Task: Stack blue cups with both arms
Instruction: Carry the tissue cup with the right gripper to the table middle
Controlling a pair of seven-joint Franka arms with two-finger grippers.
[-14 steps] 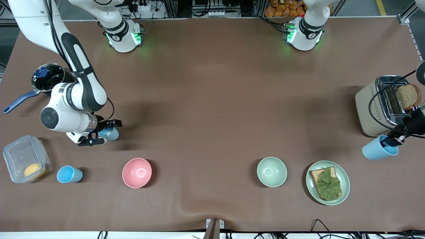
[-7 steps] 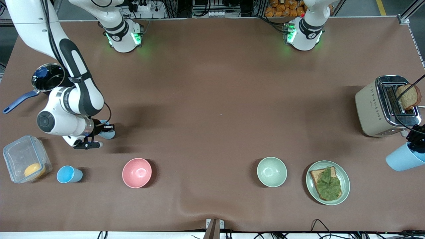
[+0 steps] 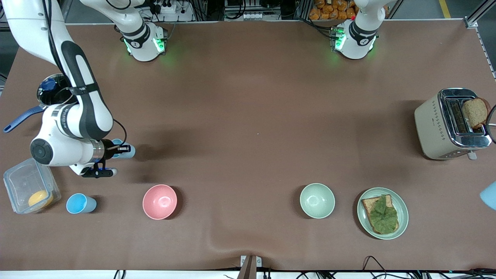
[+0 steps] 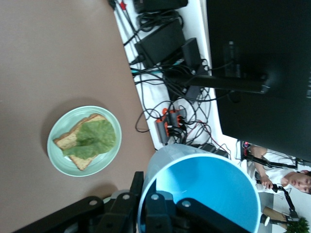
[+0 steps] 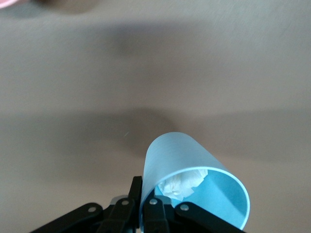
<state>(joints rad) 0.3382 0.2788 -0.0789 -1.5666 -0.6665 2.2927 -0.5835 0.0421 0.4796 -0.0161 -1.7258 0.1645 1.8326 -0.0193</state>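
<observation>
Up in the air, one blue cup (image 5: 194,187) with a white scrap inside is pinched at its rim by the right claw (image 5: 146,204) over the desk (image 3: 248,128) near the pot (image 3: 54,90). Another blue cup (image 4: 201,191) is clamped in the left claw (image 4: 148,206) past the desk's edge at the left arm's end. A third blue cup (image 3: 80,203) stands between the plastic box (image 3: 30,185) and the pink bowl (image 3: 159,201).

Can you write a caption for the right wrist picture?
Right gripper holds a blue cup with a white bit inside.
</observation>
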